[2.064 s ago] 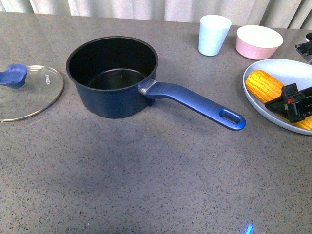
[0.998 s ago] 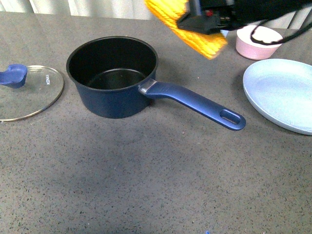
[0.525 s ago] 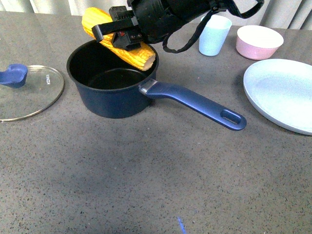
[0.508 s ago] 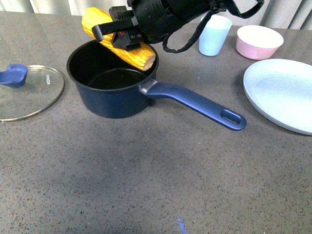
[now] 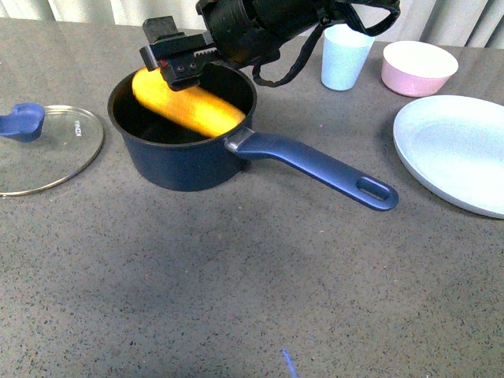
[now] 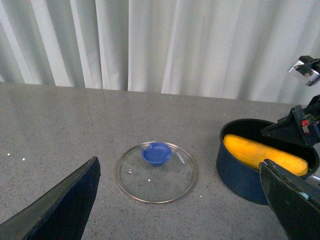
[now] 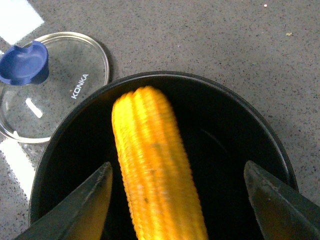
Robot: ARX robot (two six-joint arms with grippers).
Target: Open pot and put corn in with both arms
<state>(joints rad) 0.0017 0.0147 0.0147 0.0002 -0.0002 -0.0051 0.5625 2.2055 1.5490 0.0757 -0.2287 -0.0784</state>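
With bare table (image 5: 236, 283) filling the lower frame and the lid (image 5: 43, 148) lying at the left edge, the right gripper (image 5: 179, 57) hangs released over the pot (image 5: 185, 153) at upper centre, its fingers spread above the blurred yellow corn (image 5: 187, 102) lying inside; the left gripper (image 6: 185, 200) is spread wide.
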